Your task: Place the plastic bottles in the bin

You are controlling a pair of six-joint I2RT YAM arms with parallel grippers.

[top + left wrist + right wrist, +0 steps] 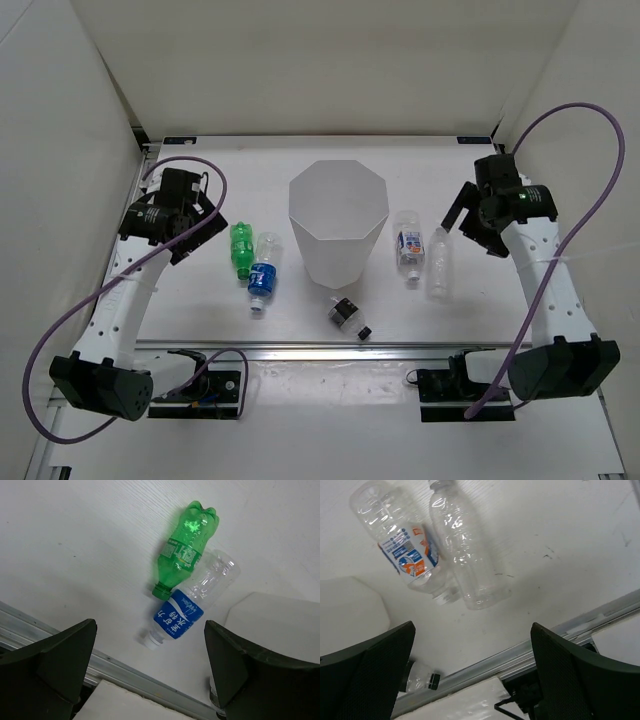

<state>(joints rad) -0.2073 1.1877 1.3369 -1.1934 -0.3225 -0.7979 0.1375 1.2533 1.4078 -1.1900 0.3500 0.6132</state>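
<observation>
Left gripper [150, 650] and right gripper [472, 630] hang spread wide, both empty. All bottles lie flat on the table [200, 300]. The green bottle [182, 555] touches the blue-labelled bottle [187, 607] left of the bin [338, 215]. The orange-labelled bottle [405, 552] and clear bottle [465, 555] lie to its right, and the black-capped bottle [348, 318] lies before it. Judged light, thin-walled and slippery (likely empty); grip mid-body.

Bright, even overhead light — soft faint shadows, all views sharp

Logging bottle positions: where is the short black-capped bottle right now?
In the top view the short bottle lies on its side just in front of the bin, at its near wall, right of the blue-labelled bottle.
</observation>
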